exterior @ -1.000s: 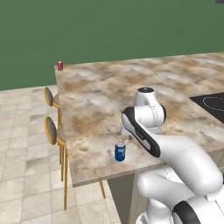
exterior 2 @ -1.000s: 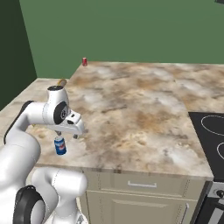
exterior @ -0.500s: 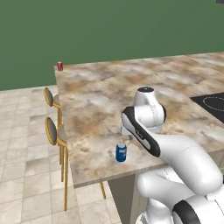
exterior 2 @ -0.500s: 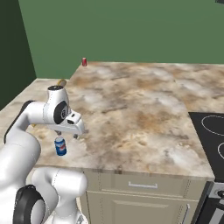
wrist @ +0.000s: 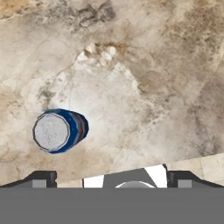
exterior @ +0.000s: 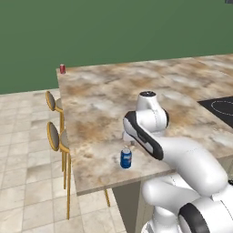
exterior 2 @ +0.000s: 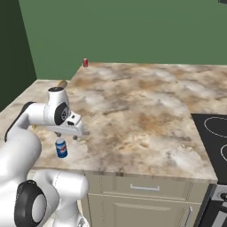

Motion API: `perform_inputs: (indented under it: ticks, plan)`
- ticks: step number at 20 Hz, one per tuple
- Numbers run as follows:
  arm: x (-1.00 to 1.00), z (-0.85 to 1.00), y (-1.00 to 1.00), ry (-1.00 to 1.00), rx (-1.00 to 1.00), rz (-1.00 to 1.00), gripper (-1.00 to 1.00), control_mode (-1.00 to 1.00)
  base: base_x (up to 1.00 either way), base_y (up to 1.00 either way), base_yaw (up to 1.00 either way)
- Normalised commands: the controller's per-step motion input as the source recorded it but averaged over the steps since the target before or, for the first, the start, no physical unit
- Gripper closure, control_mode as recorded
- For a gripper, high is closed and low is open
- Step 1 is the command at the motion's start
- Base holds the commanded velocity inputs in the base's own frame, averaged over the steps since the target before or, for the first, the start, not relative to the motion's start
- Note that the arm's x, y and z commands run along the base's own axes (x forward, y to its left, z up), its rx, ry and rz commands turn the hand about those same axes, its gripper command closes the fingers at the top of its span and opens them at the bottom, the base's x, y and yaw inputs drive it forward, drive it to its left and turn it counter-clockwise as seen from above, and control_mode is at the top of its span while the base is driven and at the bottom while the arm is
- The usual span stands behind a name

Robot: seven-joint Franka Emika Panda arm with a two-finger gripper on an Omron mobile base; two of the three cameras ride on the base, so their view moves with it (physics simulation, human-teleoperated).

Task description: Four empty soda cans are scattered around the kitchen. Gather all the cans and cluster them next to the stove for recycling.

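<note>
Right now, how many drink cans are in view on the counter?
2. A blue can stands near the counter's front edge, close to the arm. A small red can stands at the far corner. Others may be out of frame.

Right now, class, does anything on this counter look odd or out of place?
Nothing is spilled or tipped. The one oddity: the can near the counter's front edge is blue, while the far-corner can is red. Both stand upright. The open pincer hovers above the blue one.
</note>
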Motion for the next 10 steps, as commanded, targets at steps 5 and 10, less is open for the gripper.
perform_inputs:
  ticks: [5,10]
  plan:
    - [0.23,-0.05,0.47,0.11,0.0,0.07,-1.0,-1.0,0.0,0.0,0.0]
    - [0.13,-0.02,0.45,0.04,0.0,0.03,-1.0,-1.0,0.0,0.0,0.0]
